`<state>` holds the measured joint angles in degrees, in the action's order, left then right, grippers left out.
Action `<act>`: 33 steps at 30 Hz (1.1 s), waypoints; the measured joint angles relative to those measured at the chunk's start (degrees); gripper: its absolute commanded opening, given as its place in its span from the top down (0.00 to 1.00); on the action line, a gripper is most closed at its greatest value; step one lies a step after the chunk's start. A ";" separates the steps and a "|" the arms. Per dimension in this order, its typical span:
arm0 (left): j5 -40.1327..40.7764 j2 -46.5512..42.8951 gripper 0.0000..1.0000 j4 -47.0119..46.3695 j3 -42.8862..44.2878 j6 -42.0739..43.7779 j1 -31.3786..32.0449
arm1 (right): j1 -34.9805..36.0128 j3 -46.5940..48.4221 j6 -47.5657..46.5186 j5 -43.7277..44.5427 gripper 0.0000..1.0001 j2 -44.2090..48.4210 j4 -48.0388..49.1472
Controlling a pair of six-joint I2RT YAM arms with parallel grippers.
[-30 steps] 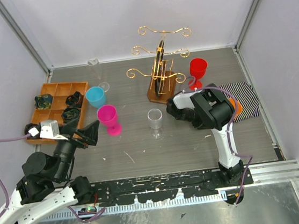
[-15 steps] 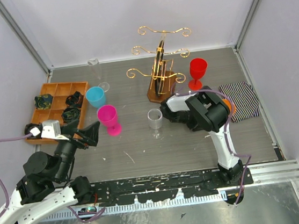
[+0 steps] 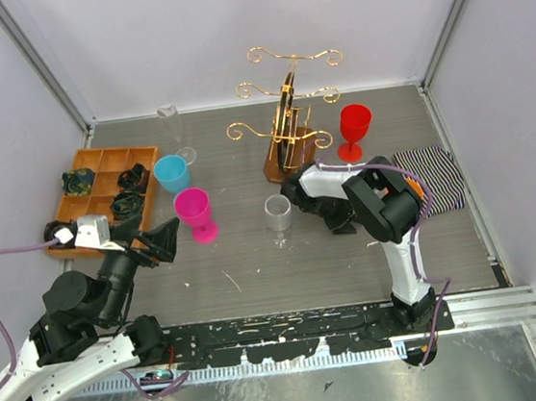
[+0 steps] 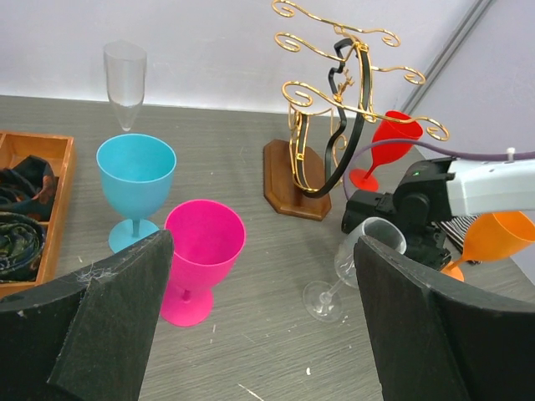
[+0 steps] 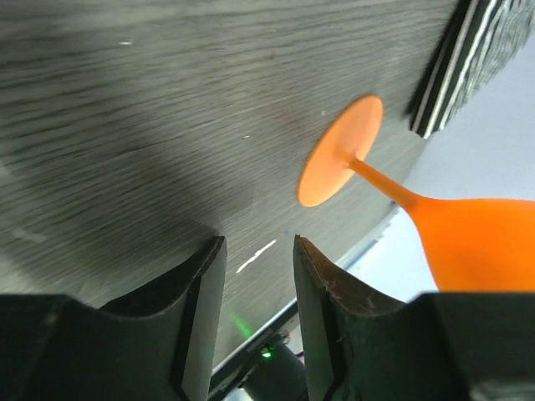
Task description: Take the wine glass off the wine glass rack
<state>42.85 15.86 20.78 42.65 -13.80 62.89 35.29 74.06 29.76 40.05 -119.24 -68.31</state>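
The wine glass rack (image 3: 285, 121), gold wire with a black arch on a brown base, stands at the back middle; its hooks hold nothing. It also shows in the left wrist view (image 4: 334, 125). A clear wine glass (image 3: 277, 211) stands upright on the table in front of it, also in the left wrist view (image 4: 364, 251). My right gripper (image 3: 293, 189) is just right of this glass, near the rack's base. In the right wrist view it (image 5: 259, 244) is slightly open and empty. My left gripper (image 3: 159, 240) is wide open and empty, left of the pink goblet.
A pink goblet (image 3: 195, 215), a blue goblet (image 3: 171, 174), a clear flute (image 3: 173, 126) and a red goblet (image 3: 356, 128) stand around. An orange goblet (image 5: 468, 230) is by my right arm. A wooden tray (image 3: 97, 162) is on the left, a striped cloth (image 3: 442, 177) on the right.
My right gripper has swung left, from beside the orange goblet towards the clear wine glass and the rack's base. The left arm and the glasses have not moved.
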 measured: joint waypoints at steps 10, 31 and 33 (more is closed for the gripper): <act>0.20 0.31 0.05 0.13 0.00 0.00 0.00 | 0.33 -2.16 -2.12 -10.93 0.54 8.39 9.68; 0.17 3.52 0.05 3.85 2.05 -1.77 0.00 | 0.61 -14.21 -2.84 -32.70 0.53 23.50 15.12; 0.17 3.52 0.05 3.89 2.05 -1.97 0.00 | 0.61 -15.74 -2.84 -34.77 0.53 25.05 15.21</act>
<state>43.03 19.38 24.67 44.71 -15.77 62.89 35.90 58.33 26.92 5.28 -94.19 -53.10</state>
